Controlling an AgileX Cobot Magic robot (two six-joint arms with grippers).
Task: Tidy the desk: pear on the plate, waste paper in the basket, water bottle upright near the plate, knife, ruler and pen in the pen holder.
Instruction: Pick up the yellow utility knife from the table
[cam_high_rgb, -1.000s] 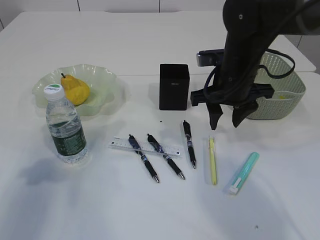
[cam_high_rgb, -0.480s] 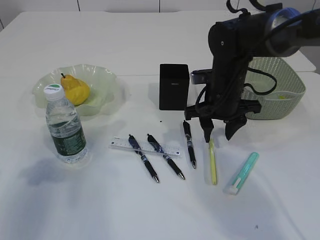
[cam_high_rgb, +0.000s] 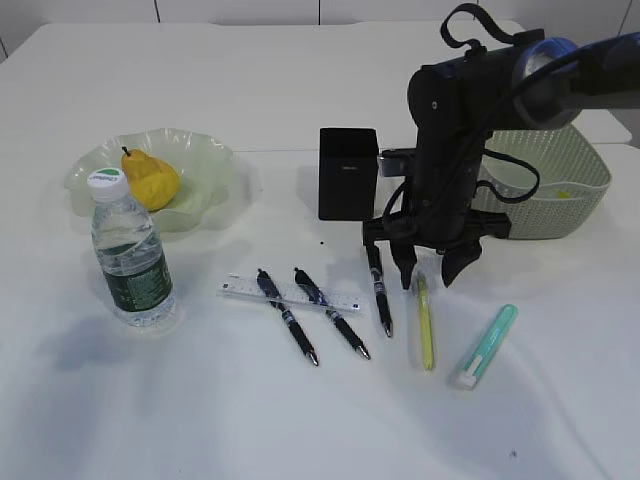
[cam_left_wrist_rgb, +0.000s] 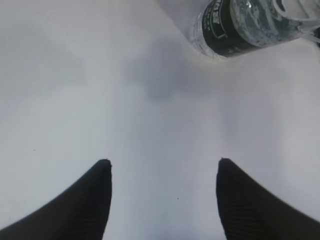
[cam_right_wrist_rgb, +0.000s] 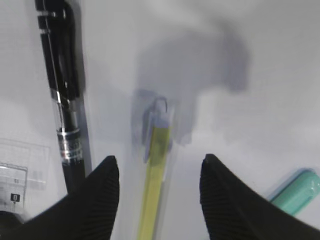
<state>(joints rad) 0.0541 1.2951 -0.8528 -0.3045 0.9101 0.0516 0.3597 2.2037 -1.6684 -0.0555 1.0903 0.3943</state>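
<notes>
My right gripper is open and low over the top end of a yellow pen; the pen lies between its fingers in the right wrist view. A black pen lies just left of it. Two more black pens lie across a clear ruler. A teal utility knife lies to the right. The black pen holder stands behind. The pear is on the green plate. The water bottle stands upright. My left gripper is open over bare table.
A green mesh basket stands at the right behind my right arm, something yellow inside. The table is white; its far edge runs behind the plate and holder.
My right arm has moved left and down from near the basket; its open fingers now straddle the top of the yellow pen. Nothing else has moved.
</notes>
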